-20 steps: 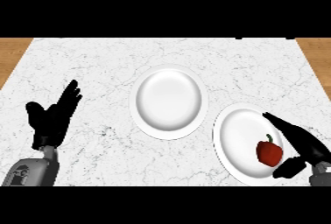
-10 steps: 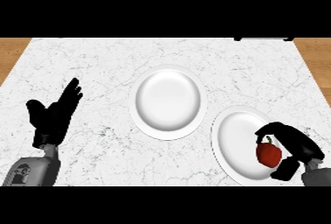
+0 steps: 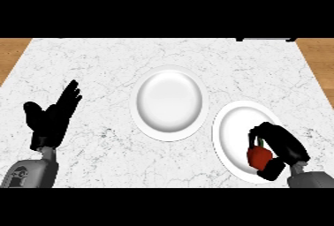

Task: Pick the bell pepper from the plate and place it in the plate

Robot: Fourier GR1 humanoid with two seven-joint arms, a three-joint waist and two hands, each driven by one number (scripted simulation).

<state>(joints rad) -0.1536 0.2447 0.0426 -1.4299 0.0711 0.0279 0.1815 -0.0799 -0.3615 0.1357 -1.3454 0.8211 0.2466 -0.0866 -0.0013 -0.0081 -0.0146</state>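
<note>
- The right hand (image 3: 284,148) is curled round the bell pepper (image 3: 258,156). Its fingers bend over the top and its thumb comes in from below, so the hand is clamped on the pepper.
- The bell pepper is red with a little green stem. It sits inside the hand, on the side facing the other arm, and part of it still shows.
- Right under the hand is the right plate (image 3: 233,128). The hand and the pepper are over the lower part of this plate. I cannot tell if the pepper is touching the plate or is just off it.
- To the hand's left, and a bit farther from the robot, is the middle plate (image 3: 169,101). It is white and has nothing on it. Its rim is just beside the rim of the right plate.
- Both plates lie on the white marble counter (image 3: 98,62).
- Far off to the left, well apart from both plates, is the left hand (image 3: 51,118). It is open with its fingers up, just resting and holding nothing.
- How far along: I think the grab is done, and that is the first part.
- What is left: lift the pepper, carry it over to the middle plate, set it down there and let go. None of that shows as done yet.
</note>
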